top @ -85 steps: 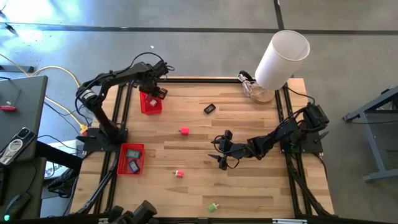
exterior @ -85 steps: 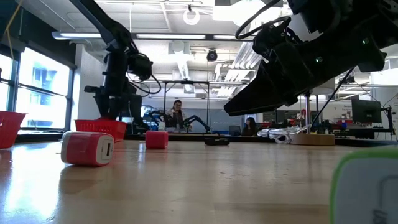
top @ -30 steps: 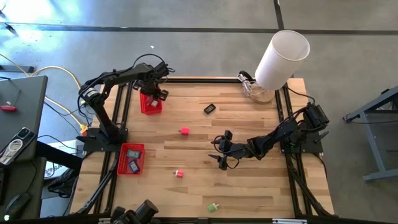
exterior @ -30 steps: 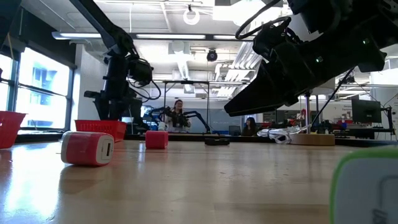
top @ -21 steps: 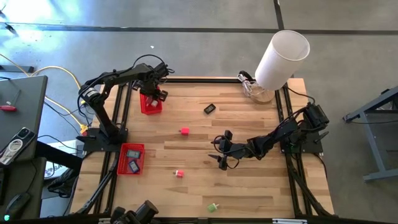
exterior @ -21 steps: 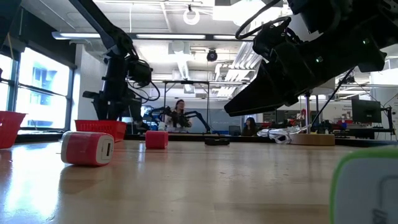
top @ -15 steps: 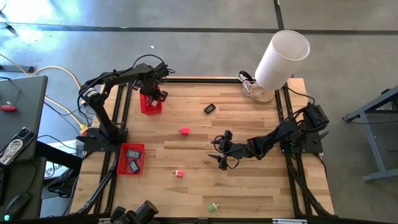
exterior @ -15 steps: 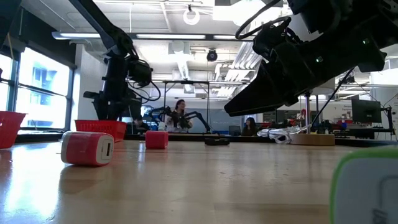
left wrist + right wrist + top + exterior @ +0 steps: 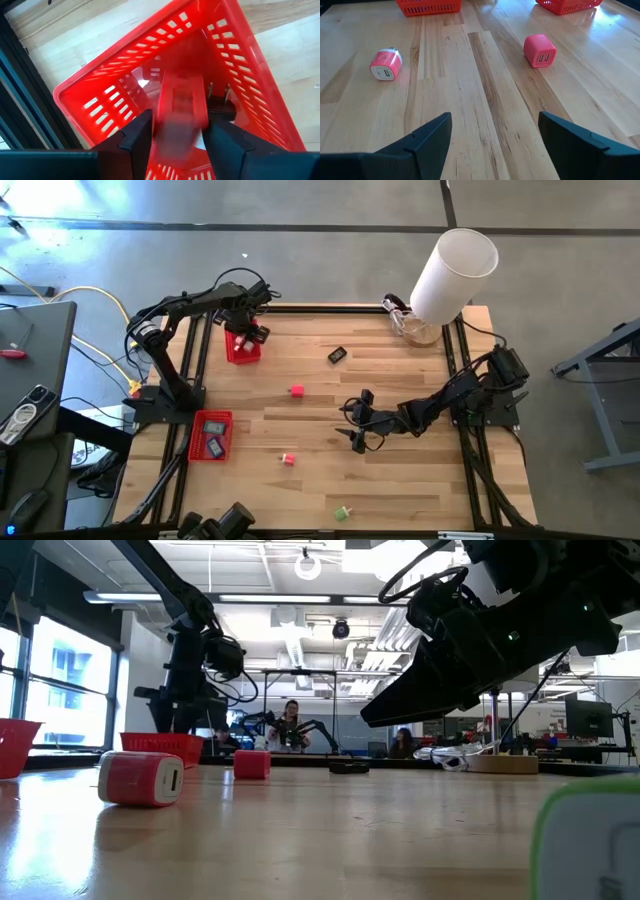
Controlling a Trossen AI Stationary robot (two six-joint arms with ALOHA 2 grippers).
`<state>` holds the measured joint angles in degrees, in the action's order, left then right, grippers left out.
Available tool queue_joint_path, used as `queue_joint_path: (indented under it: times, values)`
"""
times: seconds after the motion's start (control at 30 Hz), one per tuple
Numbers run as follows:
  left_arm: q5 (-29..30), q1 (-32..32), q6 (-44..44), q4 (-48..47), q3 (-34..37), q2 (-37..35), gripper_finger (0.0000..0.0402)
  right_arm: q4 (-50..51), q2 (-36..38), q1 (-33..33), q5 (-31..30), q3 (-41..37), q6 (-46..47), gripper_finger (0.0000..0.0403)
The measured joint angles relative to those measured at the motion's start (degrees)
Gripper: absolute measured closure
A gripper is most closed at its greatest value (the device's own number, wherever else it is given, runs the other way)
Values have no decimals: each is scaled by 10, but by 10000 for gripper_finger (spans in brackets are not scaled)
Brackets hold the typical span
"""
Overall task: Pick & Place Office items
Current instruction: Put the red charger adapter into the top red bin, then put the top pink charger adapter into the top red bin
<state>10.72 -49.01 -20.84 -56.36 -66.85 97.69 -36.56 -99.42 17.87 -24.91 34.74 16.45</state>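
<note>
Left gripper (image 9: 175,137) over far-left red basket (image 9: 110,85) at the surface (image 9: 400,480) edge, fingers parted around blurred red item (image 9: 179,107), right gripper (image 9: 492,132) wide open mid-surface, pink charger (image 9: 540,51) and round pink-white charger (image 9: 385,65) ahead on bare wood.

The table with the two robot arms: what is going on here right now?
The left pincer hangs over the far red basket, and a blurred red piece sits between its fingers, seemingly dropping in. The right pincer waits open mid-table. A pink plug, another, a black piece and a green one lie loose.
</note>
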Motion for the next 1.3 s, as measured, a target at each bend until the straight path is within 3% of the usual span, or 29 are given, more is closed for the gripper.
queue_joint_path:
  times: [0.23, 0.7, 1.0, 1.3]
  values:
    - [0, 0, 12, 2, 0, 0, 206, 0, 0, 0, 0, 0, 0, 118]
    - [-1, 1, 35, -51, -24, -12, 203, 0, 0, 0, 0, 0, 0, 118]
    - [0, 19, 38, -75, -24, -98, 203, 0, 0, 0, 0, 0, -2, 118]
    - [0, 126, 15, -122, -24, -205, 203, 3, 0, 0, 0, 0, -2, 118]
